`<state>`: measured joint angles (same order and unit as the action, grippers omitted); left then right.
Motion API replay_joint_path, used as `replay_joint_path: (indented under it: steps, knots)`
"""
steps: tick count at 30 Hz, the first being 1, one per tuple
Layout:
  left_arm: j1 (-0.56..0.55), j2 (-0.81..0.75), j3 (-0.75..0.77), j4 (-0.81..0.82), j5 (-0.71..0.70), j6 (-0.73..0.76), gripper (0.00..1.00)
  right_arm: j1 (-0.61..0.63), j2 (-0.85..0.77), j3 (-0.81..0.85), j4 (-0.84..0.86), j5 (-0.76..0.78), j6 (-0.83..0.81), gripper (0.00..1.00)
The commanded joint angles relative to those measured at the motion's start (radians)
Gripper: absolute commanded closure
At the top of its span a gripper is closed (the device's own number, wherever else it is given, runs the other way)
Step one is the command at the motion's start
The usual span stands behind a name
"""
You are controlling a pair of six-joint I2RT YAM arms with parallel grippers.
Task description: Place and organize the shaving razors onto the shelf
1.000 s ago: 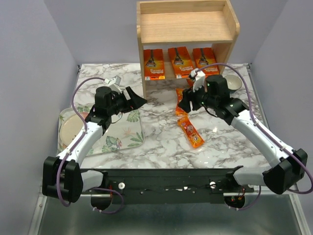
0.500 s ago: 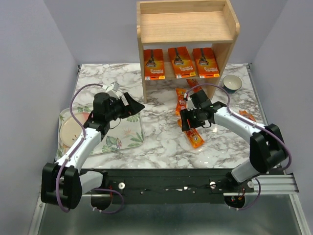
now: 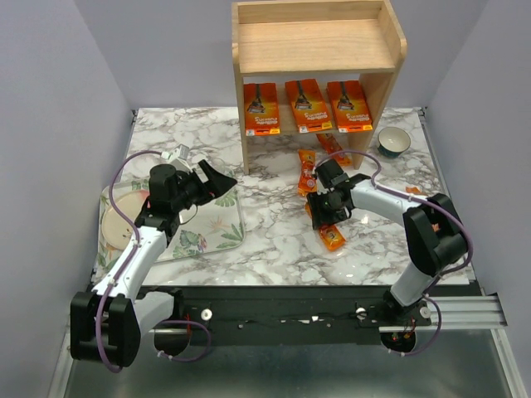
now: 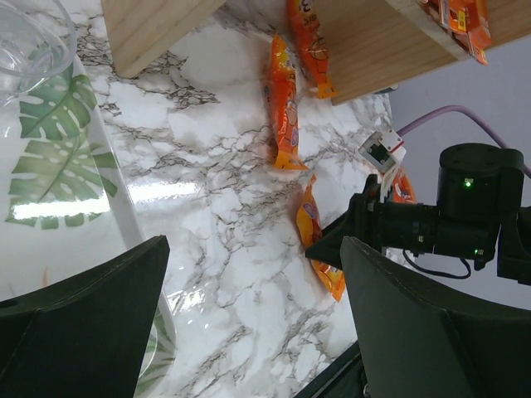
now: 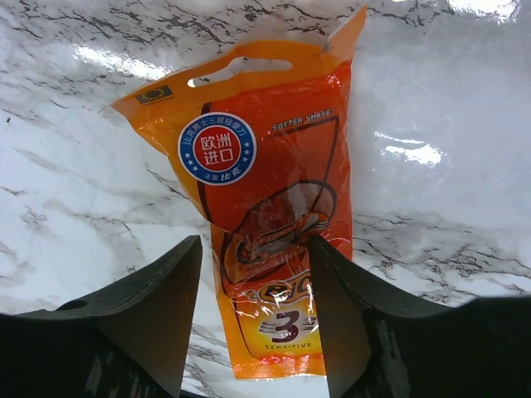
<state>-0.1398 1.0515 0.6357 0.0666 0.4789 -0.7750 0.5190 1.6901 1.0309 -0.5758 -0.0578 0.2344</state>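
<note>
Shelf [image 3: 315, 50] stands at the far edge of the marble table [image 3: 274, 249], top tier bare wood, lower tier carrying three wide orange razor cards side by side – left card [image 3: 260, 108], middle card [image 3: 305, 106], right card [image 3: 348, 104] – all facing forward. Four narrow razor packs lie loose on the table. One narrow pack [image 3: 306, 172] lies in front of the shelf opening. A second pack [image 3: 332, 148] lies by the shelf's right panel, partly under the lower tier. A third pack [image 5: 265, 166] lies flat under the right gripper [image 5: 253, 240], hang-hole end pointing away from the wrist camera. A fourth orange piece [image 3: 415, 192] shows just past the right forearm, mostly hidden. Right gripper is low over the third pack, one finger [image 5: 158, 315] off its left edge and the other overlapping its right side; the jaws stand apart with the pack between them, but I cannot tell whether they press on it. Left gripper [image 3: 220, 178] hangs above the far right corner of the leaf-print tray [image 3: 207, 236], jaws spread wide, nothing between them. A small dark bowl [image 3: 393, 142] sits on the table right of the shelf, well apart from both grippers.
</note>
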Motion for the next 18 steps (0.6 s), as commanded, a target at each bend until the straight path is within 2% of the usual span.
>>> replay_joint_path:
  steps: [1,5,13,16,18]
  knots:
    - [0.011,-0.018,-0.011,0.038,-0.011,-0.021,0.07,0.003,-0.027,-0.023,-0.002,0.033,0.005,0.36]
    - [0.011,-0.013,-0.022,0.07,-0.01,-0.026,0.07,0.003,-0.084,-0.022,0.017,0.024,-0.017,0.36]
    - [0.011,0.016,-0.011,0.059,-0.003,-0.032,0.07,0.003,-0.076,-0.117,0.056,0.033,-0.072,0.4]
    - [0.011,0.015,-0.01,0.053,-0.013,-0.021,0.07,0.004,-0.073,-0.138,0.083,0.03,-0.082,0.45]
    - [0.012,0.013,-0.008,0.047,-0.014,-0.02,0.07,0.003,-0.069,-0.135,0.093,0.027,-0.086,0.54]
